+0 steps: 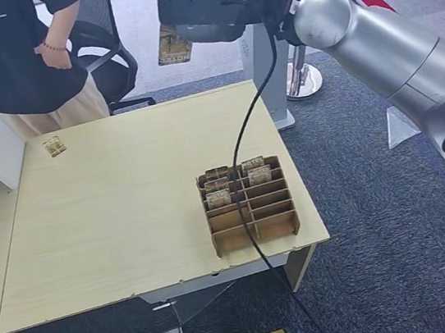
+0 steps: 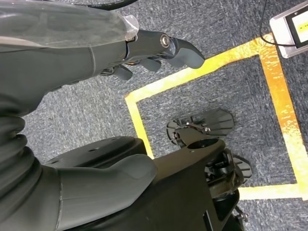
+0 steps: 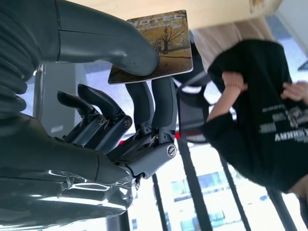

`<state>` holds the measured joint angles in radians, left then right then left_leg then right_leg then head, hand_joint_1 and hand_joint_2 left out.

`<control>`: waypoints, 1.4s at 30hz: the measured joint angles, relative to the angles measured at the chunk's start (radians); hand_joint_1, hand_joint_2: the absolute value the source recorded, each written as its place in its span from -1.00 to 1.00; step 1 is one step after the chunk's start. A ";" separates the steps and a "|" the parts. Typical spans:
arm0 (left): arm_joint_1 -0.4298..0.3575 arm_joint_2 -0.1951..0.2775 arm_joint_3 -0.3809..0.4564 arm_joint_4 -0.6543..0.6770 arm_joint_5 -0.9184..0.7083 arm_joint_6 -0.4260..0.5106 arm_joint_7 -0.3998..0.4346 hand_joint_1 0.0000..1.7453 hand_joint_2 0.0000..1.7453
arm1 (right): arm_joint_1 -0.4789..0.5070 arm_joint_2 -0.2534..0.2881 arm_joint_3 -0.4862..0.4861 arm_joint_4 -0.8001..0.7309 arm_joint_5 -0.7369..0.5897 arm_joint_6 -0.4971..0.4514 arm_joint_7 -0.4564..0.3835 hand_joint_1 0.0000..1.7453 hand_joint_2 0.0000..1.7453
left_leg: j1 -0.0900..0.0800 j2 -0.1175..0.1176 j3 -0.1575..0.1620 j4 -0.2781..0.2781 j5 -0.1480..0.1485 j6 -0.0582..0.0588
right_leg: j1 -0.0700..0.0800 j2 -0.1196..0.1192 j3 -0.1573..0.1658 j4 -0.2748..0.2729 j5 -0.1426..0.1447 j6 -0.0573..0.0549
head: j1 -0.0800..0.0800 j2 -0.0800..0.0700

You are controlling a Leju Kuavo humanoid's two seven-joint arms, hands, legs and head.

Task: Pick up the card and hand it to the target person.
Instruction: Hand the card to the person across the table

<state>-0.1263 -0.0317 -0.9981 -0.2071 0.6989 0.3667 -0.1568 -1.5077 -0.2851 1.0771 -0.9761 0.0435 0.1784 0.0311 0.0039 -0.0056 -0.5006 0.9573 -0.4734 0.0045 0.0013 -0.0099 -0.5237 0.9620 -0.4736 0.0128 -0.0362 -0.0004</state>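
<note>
1. I see my dark grey right hand (image 3: 120,110) pinching a glossy autumn-tree hotel card (image 3: 163,45) between thumb and fingers.
2. A person in a black printed T-shirt (image 3: 265,125) stands beyond the card.

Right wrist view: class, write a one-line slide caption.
Robot hand pinches a card, with a person beyond.

- The slotted rack (image 1: 249,204) sits on the table (image 1: 132,204), toward its near right corner.
- A loose card (image 1: 55,146) lies at the far left.
- A person (image 1: 16,55) stands behind the table.

High head view; close wrist views.
</note>
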 joint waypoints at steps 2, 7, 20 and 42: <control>-0.001 -0.002 -0.003 0.000 0.000 0.004 0.000 -1.00 1.00 | 0.020 0.026 0.006 0.042 0.020 -0.103 -0.019 1.00 1.00 | 0.000 0.000 0.000 0.000 0.000 0.000 | 0.000 0.000 0.000 0.000 0.000 0.000 | 0.000 0.000; -0.012 -0.008 -0.007 0.000 -0.002 0.018 0.000 -1.00 1.00 | 0.111 0.102 0.004 0.150 0.064 -0.347 -0.057 1.00 1.00 | 0.000 0.000 0.001 0.000 0.000 0.000 | 0.000 0.000 0.000 0.000 0.000 0.000 | 0.000 0.000; -0.015 -0.009 -0.013 0.000 0.000 0.031 0.003 -1.00 1.00 | 0.223 0.272 0.004 0.352 0.223 -0.523 0.017 1.00 1.00 | 0.000 0.000 0.000 0.000 0.000 0.000 | 0.000 0.000 0.000 0.000 0.000 0.000 | 0.000 0.000; -0.014 -0.007 -0.031 0.000 0.002 0.034 0.005 -1.00 1.00 | 0.231 0.330 0.000 0.442 0.350 -0.519 0.058 -0.55 1.00 | 0.000 0.000 0.001 0.000 0.000 0.000 | 0.000 0.000 0.000 0.000 0.000 0.000 | 0.000 0.000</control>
<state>-0.1401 -0.0392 -1.0291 -0.2071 0.7004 0.4006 -0.1514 -1.2768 0.0446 1.0770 -0.5339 0.3936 -0.3410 0.0893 0.0041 -0.0055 -0.4998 0.9575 -0.4731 0.0047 0.0016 -0.0096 -0.5235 0.9625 -0.4736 0.0127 -0.0362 -0.0004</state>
